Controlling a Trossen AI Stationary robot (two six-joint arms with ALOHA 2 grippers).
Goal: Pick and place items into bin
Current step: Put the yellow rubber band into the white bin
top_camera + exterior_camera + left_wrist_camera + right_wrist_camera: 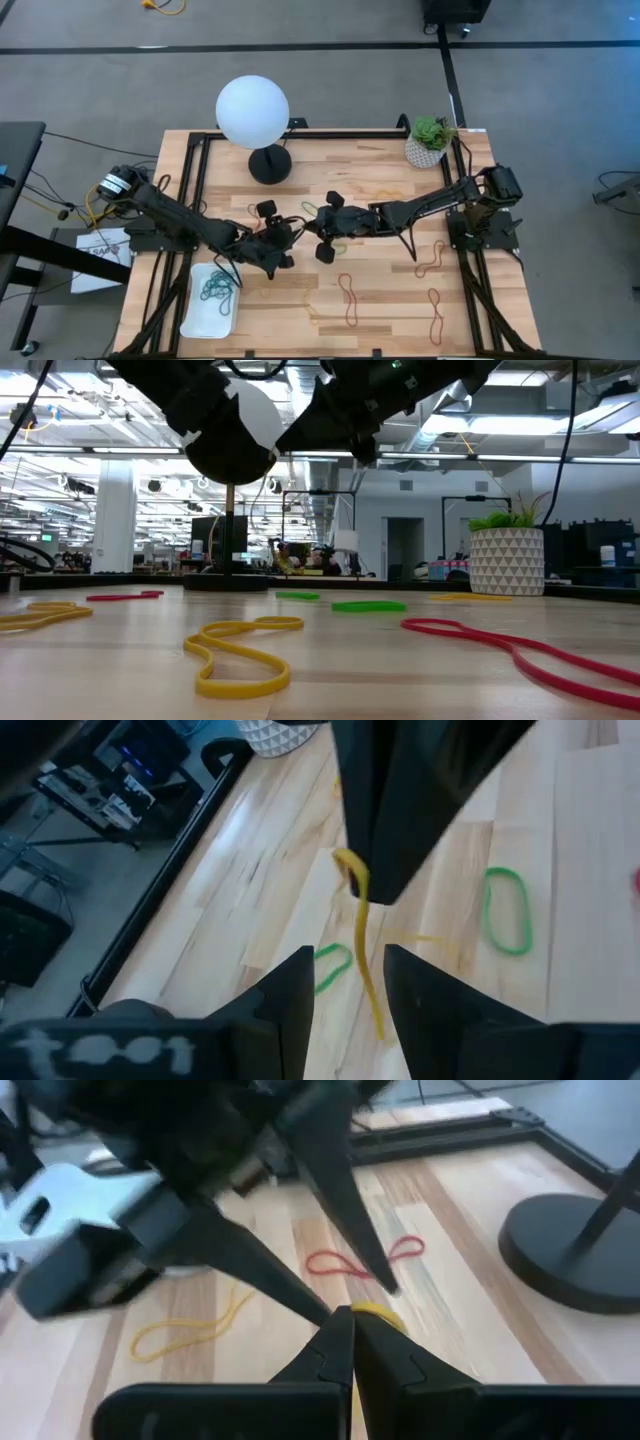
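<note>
Bin sits at the near-left table corner, blue-green bands piled inside. Just beyond the bin, mid-table, left gripper points toward the right gripper; left fingers parted, nothing between them but a dangling yellow band. Right gripper pinched closed on that yellow band, raised off the wood. Right of the bin, red bands lie loose on the table. Farther from the bin: globe lamp and potted plant.
</note>
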